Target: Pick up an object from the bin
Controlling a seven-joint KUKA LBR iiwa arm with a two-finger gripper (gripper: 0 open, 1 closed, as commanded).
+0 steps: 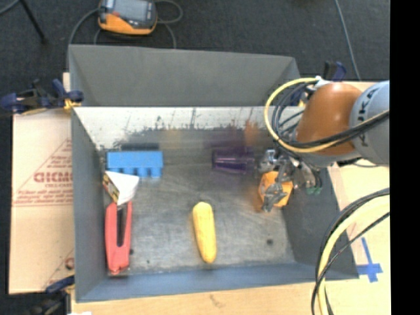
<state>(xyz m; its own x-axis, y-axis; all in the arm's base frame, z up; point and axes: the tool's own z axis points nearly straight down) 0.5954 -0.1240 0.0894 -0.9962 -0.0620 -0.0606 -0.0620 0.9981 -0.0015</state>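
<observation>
Robot gripper (275, 194) clamped on a small orange piece (268, 190), just right of and below a purple object (231, 160).
The grasp looks made; the next move calls for a steady, straight lift.

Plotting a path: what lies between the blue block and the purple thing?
Only bare bin floor, seen in the camera view, between block and purple thing.

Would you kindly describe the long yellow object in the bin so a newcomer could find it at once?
Start at the grey bin and look along its near wall, midway across. There a long yellow object, like a corn cob, lies alone on the floor. Its rounded yellow shape sets it apart from the flat red clip to its left and the small orange thing to its right.
</observation>
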